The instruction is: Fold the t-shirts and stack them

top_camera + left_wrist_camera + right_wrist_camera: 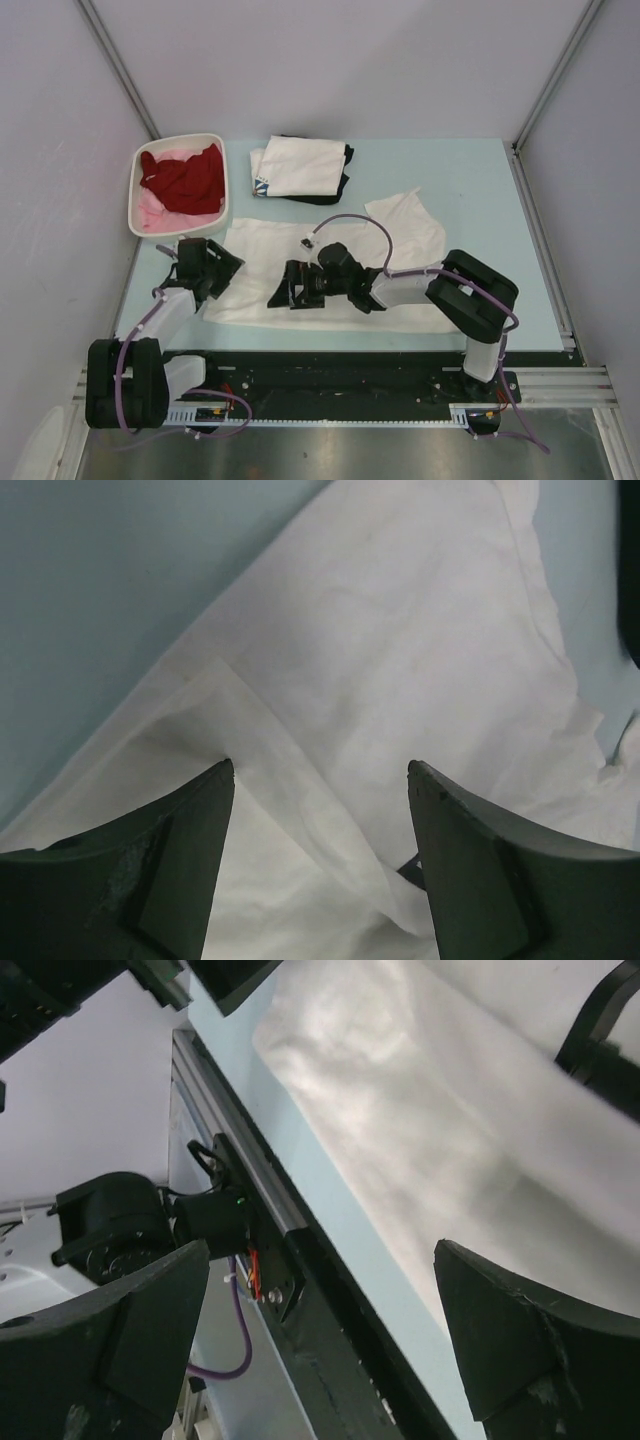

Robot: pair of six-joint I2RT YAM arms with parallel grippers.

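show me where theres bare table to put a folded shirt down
Bare table lies right of the folded stack, running down the right side past the spread white shirt. A thinner strip sits between stack and spread shirt. The left is crowded: the basin and the left claw hem it in.

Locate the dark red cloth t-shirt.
Top view, far left: the dark red cloth t-shirt is bunched in the white oval plastic basin, atop a pink shirt.

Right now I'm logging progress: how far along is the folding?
Done: a folded stack at the table's far side, white over black. In hand: a white t-shirt spread flat, left gripper and right gripper open over it. Left: red and pink shirts in the basin.
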